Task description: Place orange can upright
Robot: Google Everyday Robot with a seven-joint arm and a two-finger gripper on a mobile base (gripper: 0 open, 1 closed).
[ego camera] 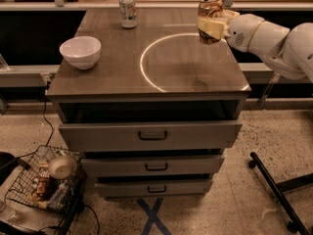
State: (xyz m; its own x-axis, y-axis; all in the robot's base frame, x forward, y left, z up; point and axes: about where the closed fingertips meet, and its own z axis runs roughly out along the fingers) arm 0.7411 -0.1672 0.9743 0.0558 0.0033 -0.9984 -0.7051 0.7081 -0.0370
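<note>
The orange can [210, 8], coppery with a silver top, stands upright in my gripper [211, 27], above the far right part of the cabinet top [122, 77]. The gripper's pale fingers are shut around the can's lower half. The white arm [274, 35] reaches in from the right. The can hangs over the right side of the bright ring of light [146, 48] on the top. The can's base is clear of the surface.
A white bowl [80, 51] sits at the left of the top. A silver-white can [128, 10] stands at the back edge. Three drawers [151, 136] are partly open below. A wire basket [44, 180] with clutter sits on the floor at left; a black stand leg [274, 190] at right.
</note>
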